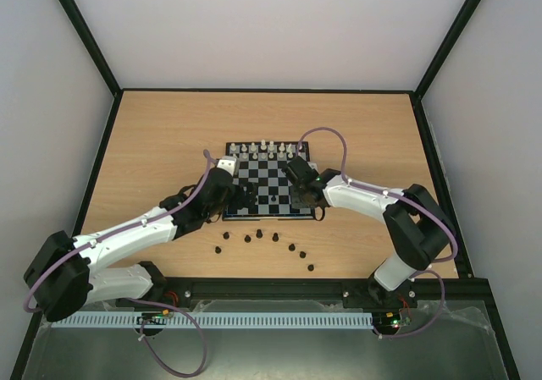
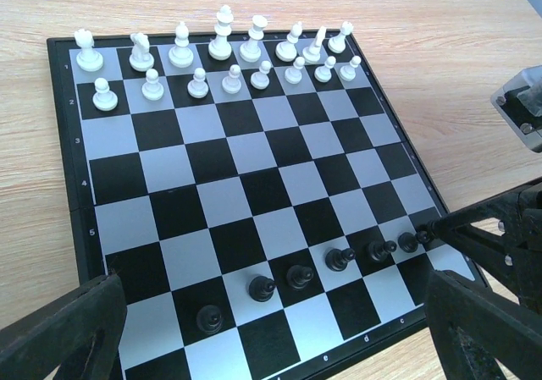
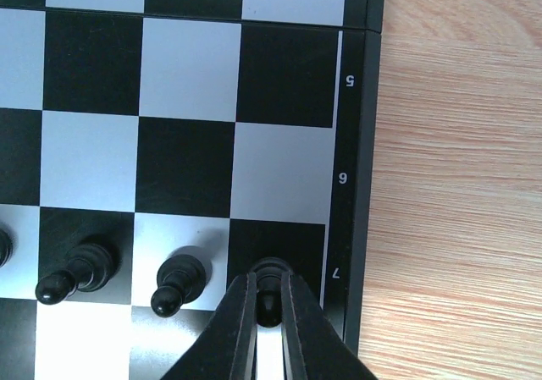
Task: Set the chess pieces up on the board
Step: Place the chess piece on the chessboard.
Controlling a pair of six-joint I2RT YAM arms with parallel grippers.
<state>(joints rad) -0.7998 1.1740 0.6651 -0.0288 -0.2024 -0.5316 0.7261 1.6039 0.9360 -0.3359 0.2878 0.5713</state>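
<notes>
The board (image 1: 267,162) lies mid-table, with white pieces on its far rows. Several black pawns (image 2: 300,275) stand in a row on its near side. My right gripper (image 3: 268,289) is shut on a black pawn (image 3: 269,268) that stands on the black edge square by the "7" mark. It also shows in the left wrist view, with its fingertips (image 2: 449,226) on the end pawn (image 2: 412,241). My left gripper (image 2: 271,338) is wide open and empty, hovering above the board's near left part. Several loose black pieces (image 1: 259,232) lie on the table in front of the board.
The white pieces (image 2: 222,46) fill the two far rows. The loose black pieces curve from one at the left (image 1: 218,250) to one at the right (image 1: 311,267), between the board and the arm bases. Both arms (image 1: 364,195) reach over the board's near corners.
</notes>
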